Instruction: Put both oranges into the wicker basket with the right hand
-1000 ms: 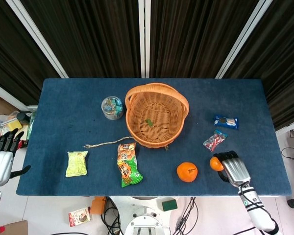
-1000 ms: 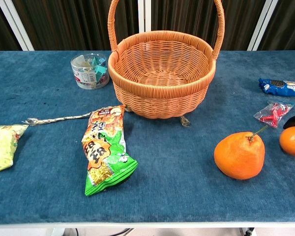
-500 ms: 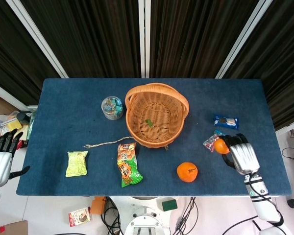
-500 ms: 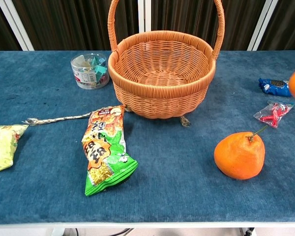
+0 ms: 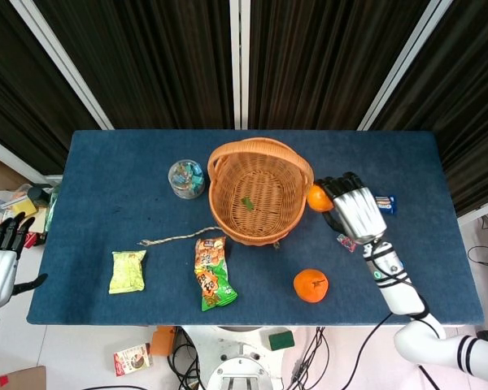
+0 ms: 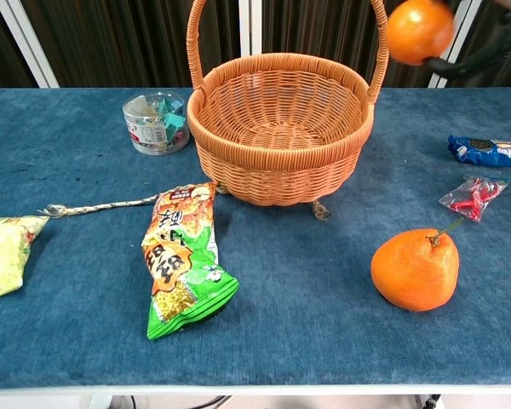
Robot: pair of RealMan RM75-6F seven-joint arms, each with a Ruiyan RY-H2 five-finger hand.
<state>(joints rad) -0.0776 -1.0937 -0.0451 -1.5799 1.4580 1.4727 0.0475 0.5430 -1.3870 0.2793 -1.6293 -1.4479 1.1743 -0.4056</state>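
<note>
My right hand [image 5: 354,207] holds a small orange [image 5: 319,197] in the air just right of the wicker basket [image 5: 260,191], higher than its rim. In the chest view that orange [image 6: 419,30] hangs high beside the basket's [image 6: 281,128] right handle post, with dark fingers [image 6: 485,53] behind it. A second, larger orange [image 5: 311,285] with a stem lies on the blue cloth near the front edge, also in the chest view as the larger orange [image 6: 415,268]. The basket holds only a small leaf. My left hand [image 5: 0,268] hangs off the table's left side, holding nothing, fingers apart.
A green snack bag [image 5: 212,272], a yellow packet [image 5: 128,271] and a piece of string [image 5: 179,237] lie front left. A clear tub [image 5: 186,178] stands left of the basket. A blue biscuit pack [image 6: 490,150] and a red candy wrapper [image 6: 473,197] lie at right.
My right hand has carried the small orange up and leftward, from the table in front of the candy wrapper to beside the basket's right rim. The left hand and the large orange have stayed put.
</note>
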